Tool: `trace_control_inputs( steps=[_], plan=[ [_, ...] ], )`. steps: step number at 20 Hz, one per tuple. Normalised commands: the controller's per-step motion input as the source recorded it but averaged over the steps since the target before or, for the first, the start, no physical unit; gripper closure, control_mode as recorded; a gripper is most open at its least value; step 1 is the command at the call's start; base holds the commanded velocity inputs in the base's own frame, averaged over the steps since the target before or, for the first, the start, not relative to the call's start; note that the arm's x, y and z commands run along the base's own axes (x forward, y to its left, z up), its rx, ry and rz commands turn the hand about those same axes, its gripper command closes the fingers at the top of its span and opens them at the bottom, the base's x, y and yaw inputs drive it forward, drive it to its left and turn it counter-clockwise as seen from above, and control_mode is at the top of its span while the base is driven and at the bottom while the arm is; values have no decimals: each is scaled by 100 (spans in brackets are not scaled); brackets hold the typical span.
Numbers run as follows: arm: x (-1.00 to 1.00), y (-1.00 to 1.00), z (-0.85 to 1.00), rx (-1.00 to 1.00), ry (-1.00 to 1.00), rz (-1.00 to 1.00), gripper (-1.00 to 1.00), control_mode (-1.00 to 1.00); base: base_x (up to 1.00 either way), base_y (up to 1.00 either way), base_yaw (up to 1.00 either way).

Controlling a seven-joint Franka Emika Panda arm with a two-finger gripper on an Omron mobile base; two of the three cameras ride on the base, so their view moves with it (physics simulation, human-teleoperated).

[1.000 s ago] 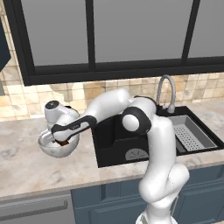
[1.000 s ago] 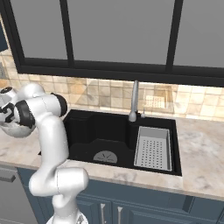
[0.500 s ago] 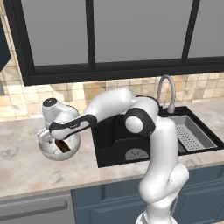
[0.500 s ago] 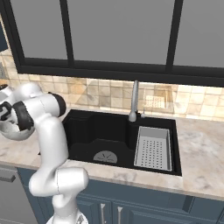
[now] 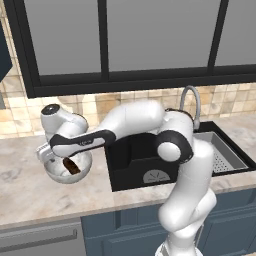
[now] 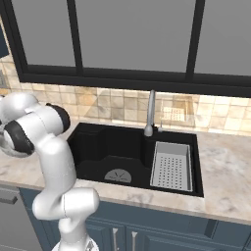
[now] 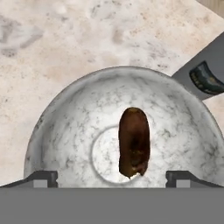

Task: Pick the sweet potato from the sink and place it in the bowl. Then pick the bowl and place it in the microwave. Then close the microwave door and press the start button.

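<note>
1. Looking down through the hand view, I see my gripper (image 7: 112, 177) with its fingertips spread wide apart, clamped on nothing.
2. Directly beneath it sits the bowl (image 7: 65, 131), grey-white marbled, resting on the marbled counter (image 5: 30, 195).
3. Between my fingertips, lower down, the sweet potato (image 7: 134, 142) lies on the bowl's floor, free of both tips.
4. To my gripper's right in the left base view, the black sink (image 5: 145, 165) sits well apart, with its curved faucet (image 5: 190, 102) behind.
</note>
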Motion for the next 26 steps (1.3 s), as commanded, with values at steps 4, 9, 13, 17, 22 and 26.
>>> trace_control_inputs(
  steps=[4,9,13,17,22,26],
  plan=[
    [-92,0,5,0,0,4,-100,-100,0,0,0],
    [-73,0,0,-1,0,1,-100,-100,0,0,0],
    [-5,-3,-7,-4,3,0,-100,-100,0,0,0],
    [8,-3,-16,-6,2,0,-100,-100,0,0,0],
    [3,-3,-22,-4,1,3,-100,-100,0,0,0],
    [0,-4,-18,-2,0,3,-100,-100,0,0,0]
  ],
)
